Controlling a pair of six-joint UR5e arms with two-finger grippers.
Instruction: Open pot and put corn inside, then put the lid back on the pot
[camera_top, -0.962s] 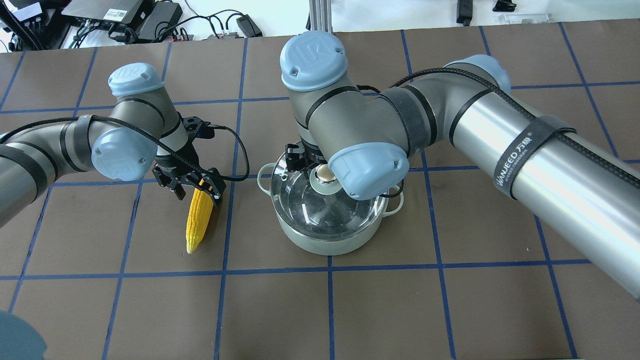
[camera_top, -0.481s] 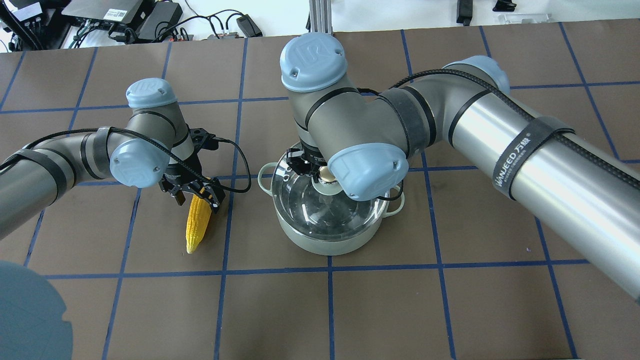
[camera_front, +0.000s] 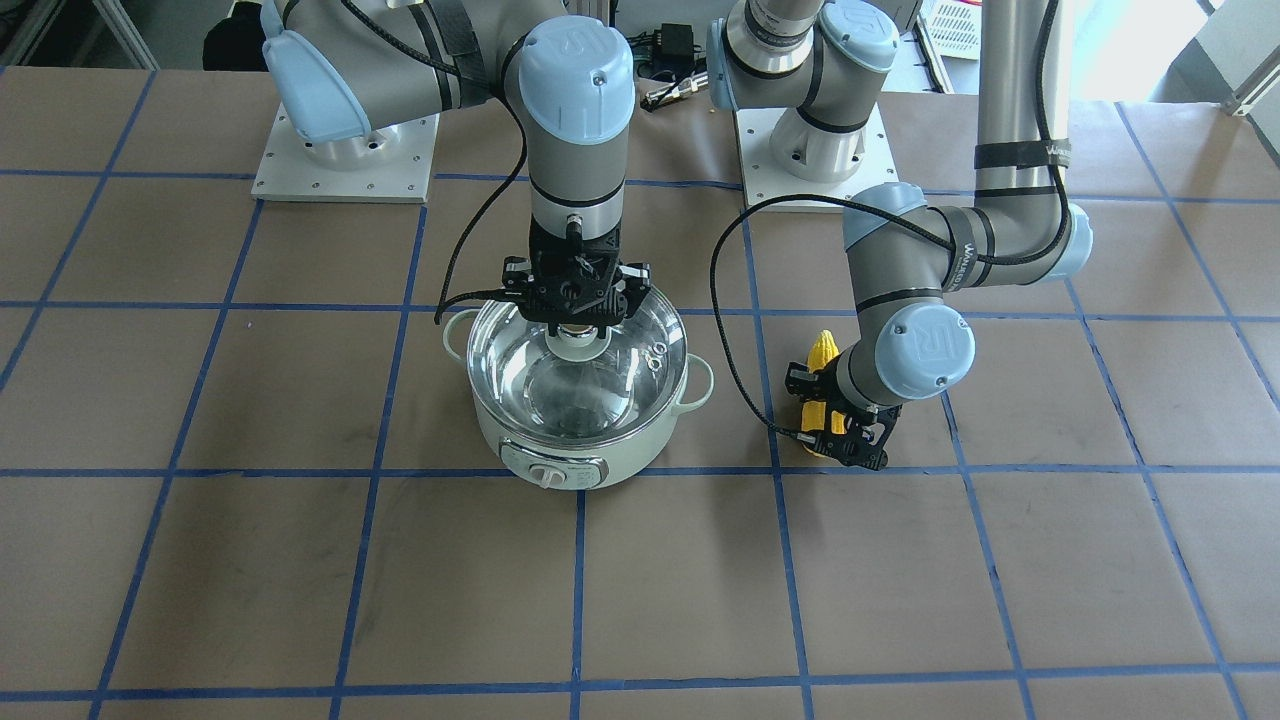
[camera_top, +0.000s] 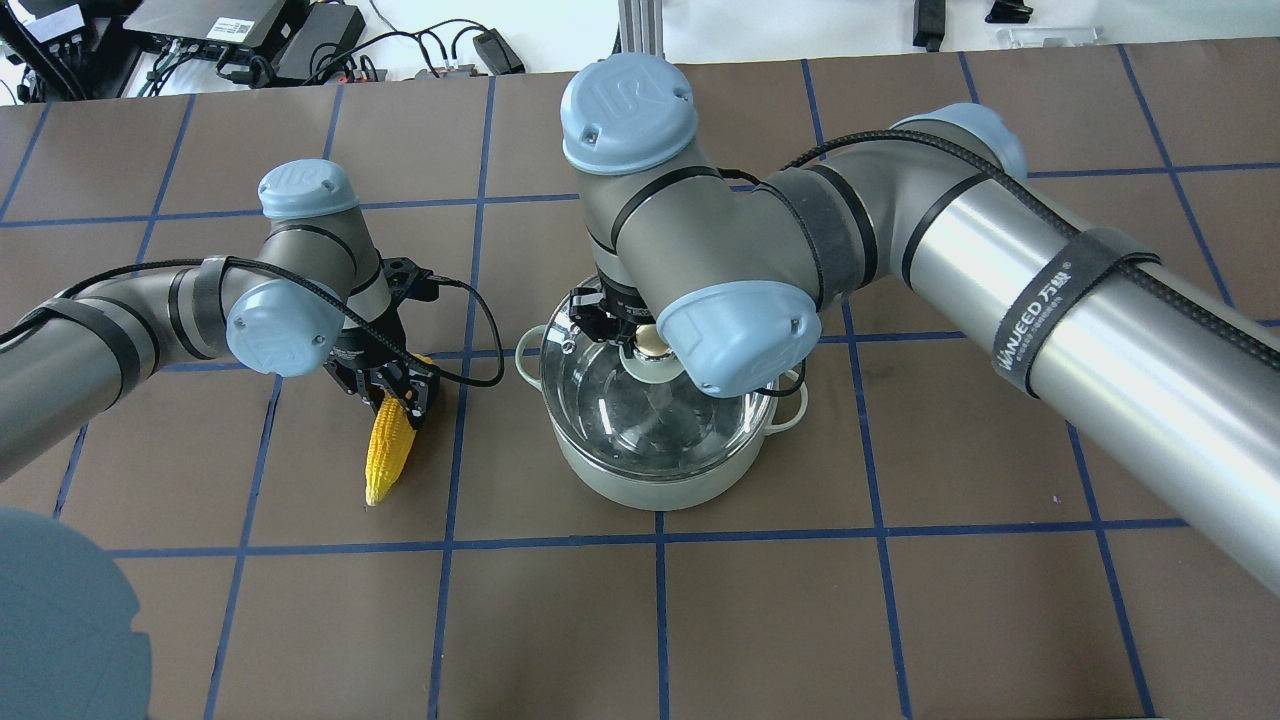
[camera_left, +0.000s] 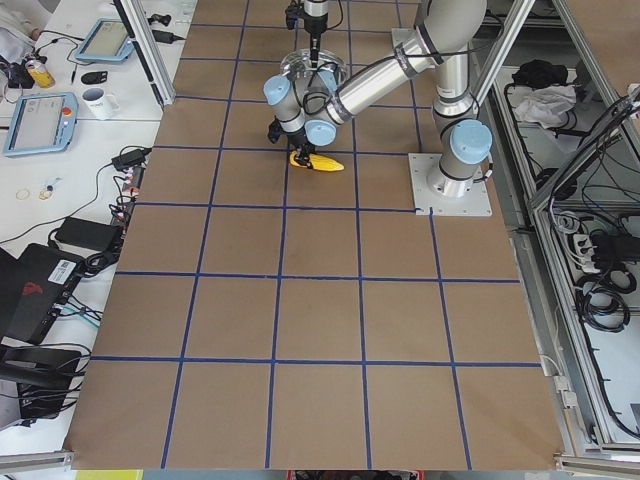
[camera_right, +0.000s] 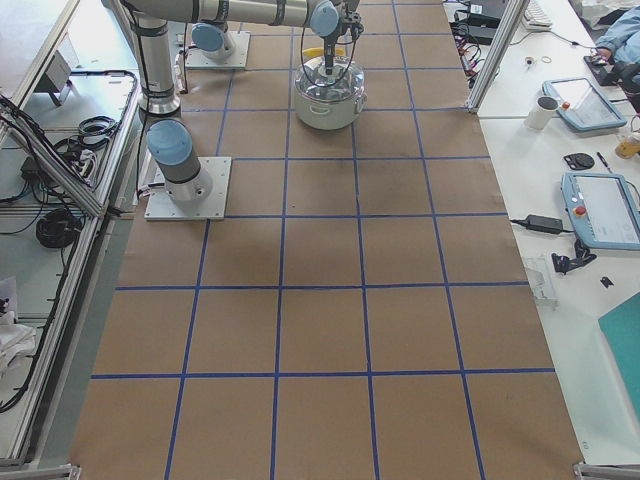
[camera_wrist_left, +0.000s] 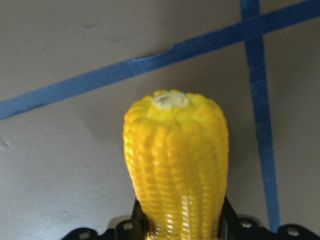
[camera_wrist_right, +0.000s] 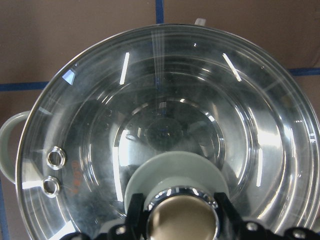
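Overhead cam looks fwd/down on table (camera_top: 640, 620); front cam faces it from opp. side, both share pot (camera_top: 650, 485) & corn (camera_top: 388, 450). Side cams sit far off at table ends; wrist cams v. close: left on corn, right on lid (camera_wrist_right: 165, 110).

One pot (camera_top: 650, 487), one lid (camera_top: 620, 420), one corn cob (camera_top: 386, 452).

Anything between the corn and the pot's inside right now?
Yes: the lid sits on the pot, covering the opening. The right gripper is clamped on its knob, not yet lifted. The left gripper holds the corn beside the pot.
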